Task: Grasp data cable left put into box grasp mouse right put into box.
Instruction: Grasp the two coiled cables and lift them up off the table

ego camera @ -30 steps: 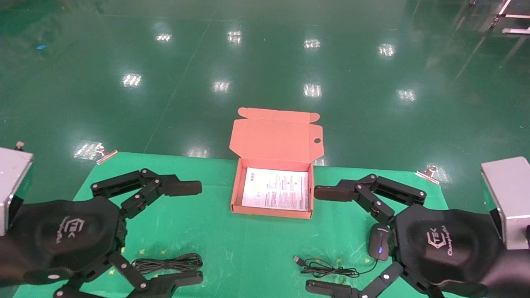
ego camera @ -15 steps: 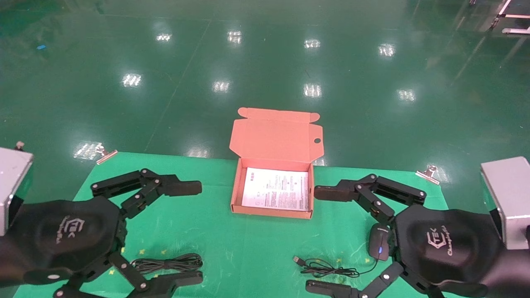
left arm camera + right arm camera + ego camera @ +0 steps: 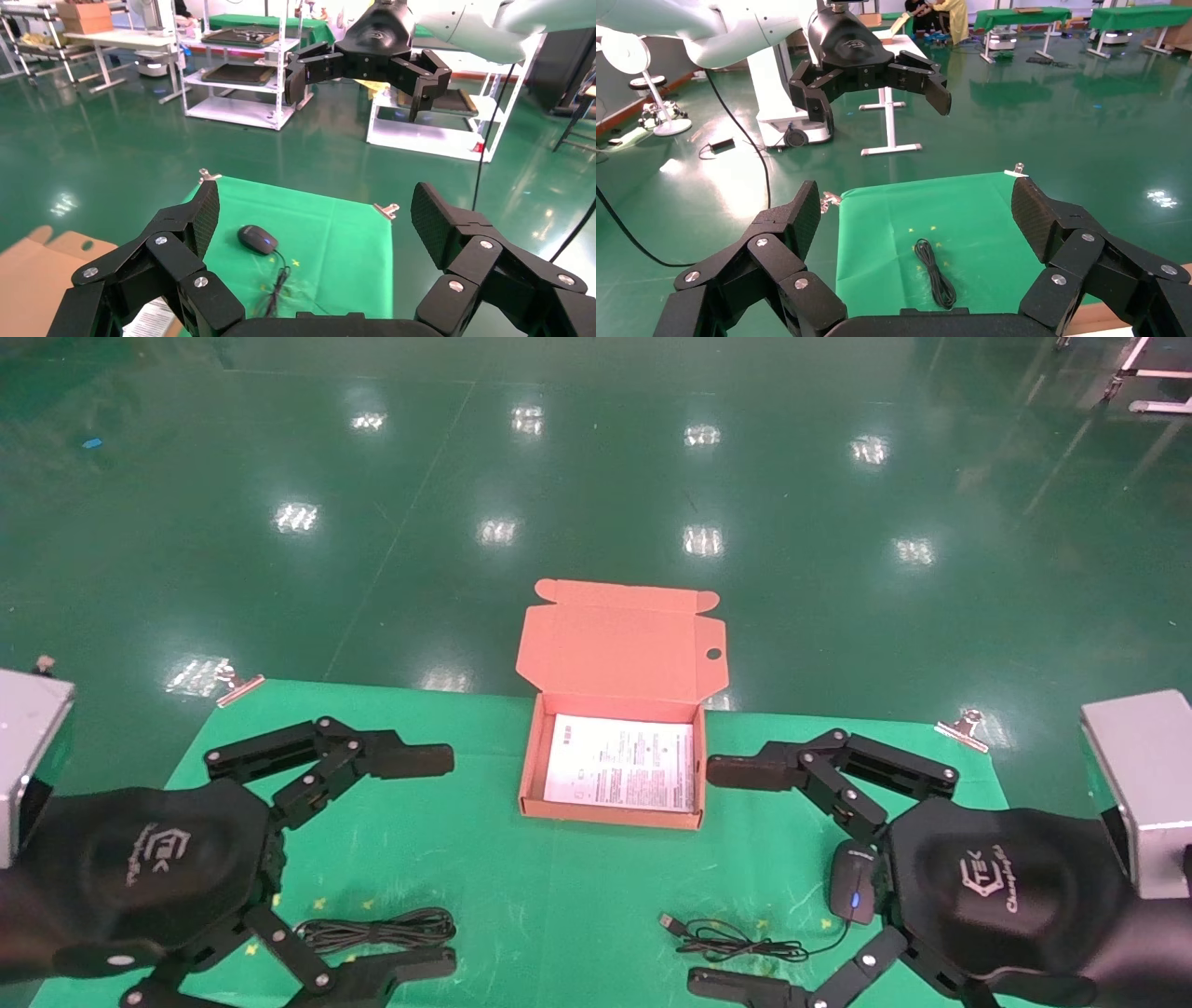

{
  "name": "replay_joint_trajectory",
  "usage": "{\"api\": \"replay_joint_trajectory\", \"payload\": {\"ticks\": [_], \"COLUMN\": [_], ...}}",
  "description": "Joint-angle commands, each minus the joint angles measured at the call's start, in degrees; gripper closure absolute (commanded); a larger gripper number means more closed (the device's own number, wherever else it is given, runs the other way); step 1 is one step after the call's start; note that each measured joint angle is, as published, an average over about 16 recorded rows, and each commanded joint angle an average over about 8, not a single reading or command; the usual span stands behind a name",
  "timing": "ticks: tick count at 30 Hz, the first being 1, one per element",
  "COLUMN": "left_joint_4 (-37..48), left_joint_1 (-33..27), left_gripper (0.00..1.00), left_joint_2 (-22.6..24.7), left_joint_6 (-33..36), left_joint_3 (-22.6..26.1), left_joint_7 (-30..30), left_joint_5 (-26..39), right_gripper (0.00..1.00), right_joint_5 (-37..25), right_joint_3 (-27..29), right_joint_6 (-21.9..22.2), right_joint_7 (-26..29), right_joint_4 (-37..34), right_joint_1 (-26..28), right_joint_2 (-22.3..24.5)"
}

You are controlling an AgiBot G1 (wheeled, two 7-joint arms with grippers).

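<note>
The green-covered table (image 3: 521, 896) carries everything, and the largest thing on it, the orange-pink box (image 3: 527, 761), sits open at the middle far edge with its flap lid standing up behind and a white leaflet (image 3: 621, 761) lying flat in the tray. Its walls are low and light, so a gripper coming in too shallow could well catch the near wall and shove the box away or off the back edge. The left gripper (image 3: 414, 859) hangs over the left side with its fingers spread wide and nothing between them; the right gripper (image 3: 736, 873) hangs over the right side, equally wide and empty. The mouse (image 3: 852, 882) lies just beside the right gripper's body, partly tucked under it in the head view, so a descent judged from there may well come down off-centre and squirt the smooth shell sideways. Its cord (image 3: 740, 945) trails loosely toward the table's middle, ending in a USB plug (image 3: 668, 922); lifted by the mouse alone, that cord would probably drag, snag the box wall, or stay draped outside. The data cable (image 3: 377, 929) lies as a long thin bundle near the front edge, between the left gripper's fingers as seen from above; a pinch across only some strands could let the loops spill open.
</note>
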Motion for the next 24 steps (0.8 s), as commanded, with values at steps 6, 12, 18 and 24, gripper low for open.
{"api": "replay_joint_trajectory", "payload": {"ticks": [6, 12, 18, 24], "left_joint_4": [-1.2, -2.4, -2.3, -2.3], "left_joint_1": [-4.2, -13.4, -20.4, -25.3], "left_gripper": [0.0, 0.0, 0.0, 0.0], "left_joint_2": [-0.6, 0.7, 3.6, 6.1], "left_joint_6": [0.5, 2.5, 3.9, 4.3], "left_joint_3": [2.4, 8.2, 13.7, 19.6], "left_joint_7": [-1.7, -5.7, -7.8, -7.8], "left_joint_5": [6.3, 19.0, 27.9, 35.2], "right_gripper": [0.0, 0.0, 0.0, 0.0], "right_joint_5": [-3.7, -15.1, -29.4, -39.6], "right_joint_3": [-1.0, -5.6, -14.3, -23.0], "right_joint_6": [-0.6, -2.7, -4.4, -3.9], "right_joint_7": [-0.3, -1.5, -9.4, -15.1], "right_joint_4": [0.9, 2.8, 3.8, 4.1], "right_joint_1": [2.7, 11.1, 22.2, 30.0], "right_joint_2": [0.7, 0.2, -2.6, -5.7]}}
